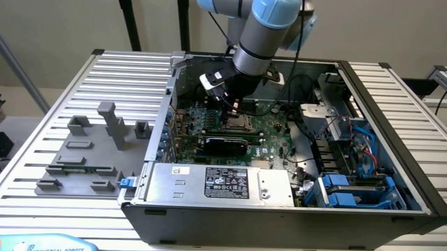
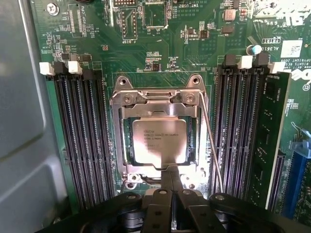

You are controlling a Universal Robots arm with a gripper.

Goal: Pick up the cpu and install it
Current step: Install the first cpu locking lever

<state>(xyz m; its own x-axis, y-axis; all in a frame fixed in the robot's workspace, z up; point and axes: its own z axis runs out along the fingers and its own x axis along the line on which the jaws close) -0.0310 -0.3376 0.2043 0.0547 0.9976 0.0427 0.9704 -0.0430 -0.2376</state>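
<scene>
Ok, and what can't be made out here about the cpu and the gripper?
Wrist view: one edge of the cpu lies under the gripper; contact between them cannot be told.
Wrist view: the print on the cpu is too small to read.
Wrist view: the straight-down angle hides whether the cpu sits flat in the socket frame.
Exterior view: the gripper covers much of the socket frame.

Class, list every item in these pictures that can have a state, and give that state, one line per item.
Case: open, side panel off.
Cpu: seated in the socket.
Socket: occupied; latched or not, cannot tell.
Gripper: shut, holding nothing, over the socket's edge.
Slots by the wall: empty.
Memory stick: standing in a slot.
</scene>
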